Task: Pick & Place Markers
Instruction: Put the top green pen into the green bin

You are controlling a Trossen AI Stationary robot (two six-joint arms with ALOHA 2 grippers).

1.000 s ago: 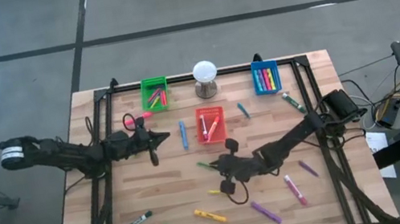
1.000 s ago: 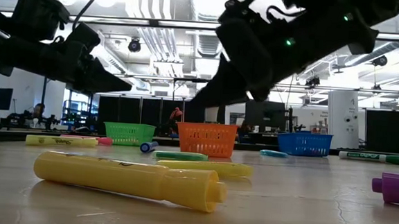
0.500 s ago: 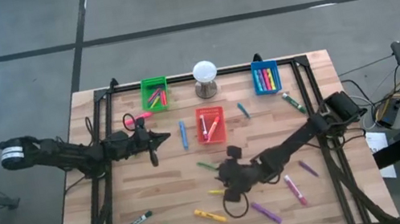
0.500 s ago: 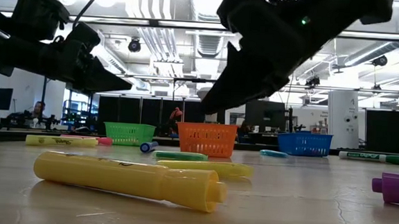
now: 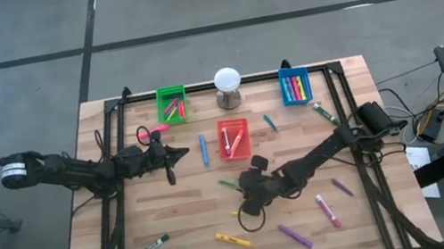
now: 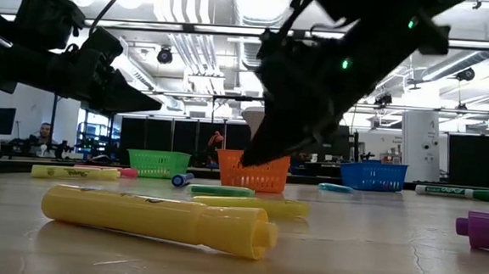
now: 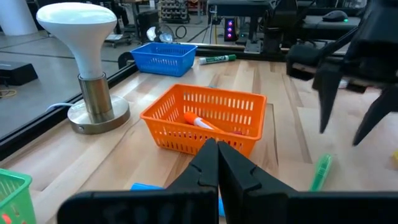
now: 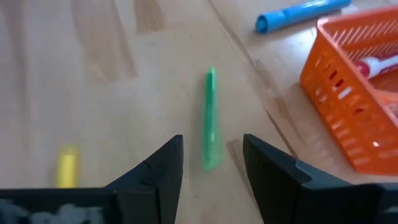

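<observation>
As the right pincer [image 8: 211, 163] hovers with its fingers partly open and nothing between them, the step in hand appears to be the approach to a loose green marker [image 8: 211, 118] lying on the tabletop [image 5: 194, 229] just ahead, near the orange bin [image 8: 357, 99]. Other markers lie scattered over the tabletop; some sit in the bins. Next move, in my judgement: descend, straddle the marker across its width, then close. The left pincer [image 7: 217, 163] waits fully closed and empty, near the orange bin.
</observation>
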